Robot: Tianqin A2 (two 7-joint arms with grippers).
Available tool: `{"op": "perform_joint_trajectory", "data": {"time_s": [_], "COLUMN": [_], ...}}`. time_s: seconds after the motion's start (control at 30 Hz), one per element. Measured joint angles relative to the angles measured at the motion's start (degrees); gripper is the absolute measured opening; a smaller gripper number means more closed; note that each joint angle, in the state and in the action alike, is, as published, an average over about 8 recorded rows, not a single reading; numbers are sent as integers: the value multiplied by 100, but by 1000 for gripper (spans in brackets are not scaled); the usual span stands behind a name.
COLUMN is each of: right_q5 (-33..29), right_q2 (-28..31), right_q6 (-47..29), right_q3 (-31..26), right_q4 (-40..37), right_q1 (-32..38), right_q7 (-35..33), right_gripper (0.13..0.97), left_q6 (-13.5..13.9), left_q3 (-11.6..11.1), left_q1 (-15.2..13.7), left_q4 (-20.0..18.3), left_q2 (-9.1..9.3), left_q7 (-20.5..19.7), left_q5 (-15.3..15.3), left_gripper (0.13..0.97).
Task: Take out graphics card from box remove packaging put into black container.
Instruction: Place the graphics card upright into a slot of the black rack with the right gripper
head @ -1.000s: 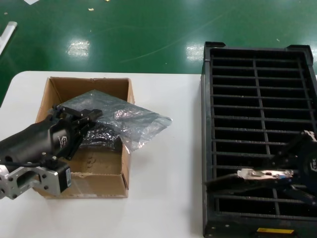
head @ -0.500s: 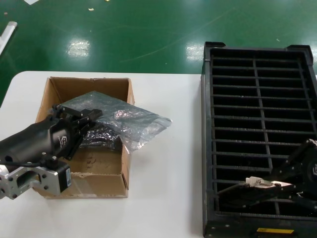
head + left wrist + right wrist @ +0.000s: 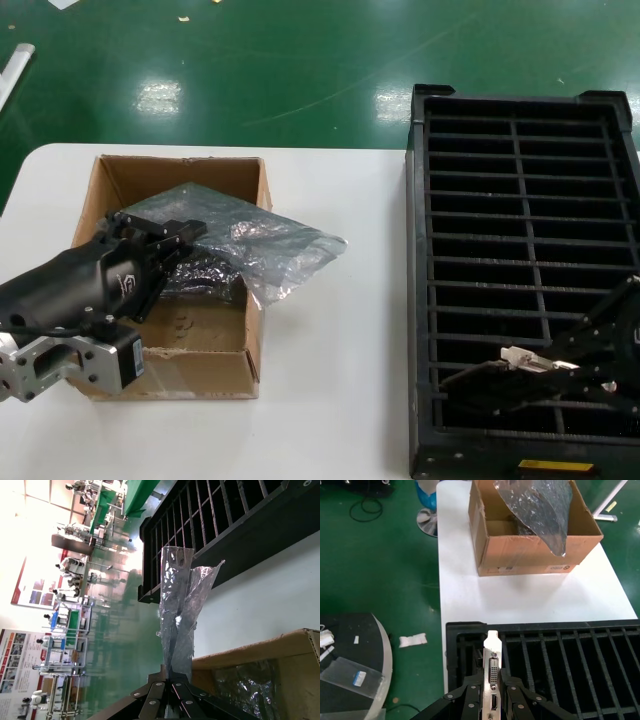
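Right end effector (image 3: 560, 365) pinches graphics card (image 3: 492, 669) inside black container (image 3: 520, 150); left end effector (image 3: 175, 238) pinches packaging (image 3: 270, 245).

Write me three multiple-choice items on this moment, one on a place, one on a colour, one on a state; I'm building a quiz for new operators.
1. Where is the graphics card?
A. inside the box
B. over the black container's near slots
C. flat on the table

2. What colour is the floor beyond the table?
A. green
B. grey
C. blue

3. What is the left gripper doing?
A. hanging open over the table
B. clamped on the box wall
C. shut on the packaging

Answers:
1 B: the right gripper holds the card by its bracket end at the near rows of the black container.
2 A: the head view shows glossy green.
3 C: the left wrist view shows the packaging rising from between its fingers, over the box.
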Motion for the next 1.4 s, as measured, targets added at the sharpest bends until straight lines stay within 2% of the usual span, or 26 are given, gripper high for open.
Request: {"op": "perform_joint_trajectory", "data": {"time_s": [0.43,1.4], "right_q5": [98,-611], "right_q2": [108,-101], "right_q6": [-109,104], "right_q3": [34,-186], "right_q4": [105,-170], "right_q1": [-64,-203], "right_q7": [61,-637], "right_gripper": [185,185], "left_q6": [0,0], "left_q3": [0,0], "left_q1": [0,0], "left_q4": [0,0], "left_q2": [0,0], "left_q7": [0,0], "left_q5": [0,0], "left_gripper": [138,138]}}
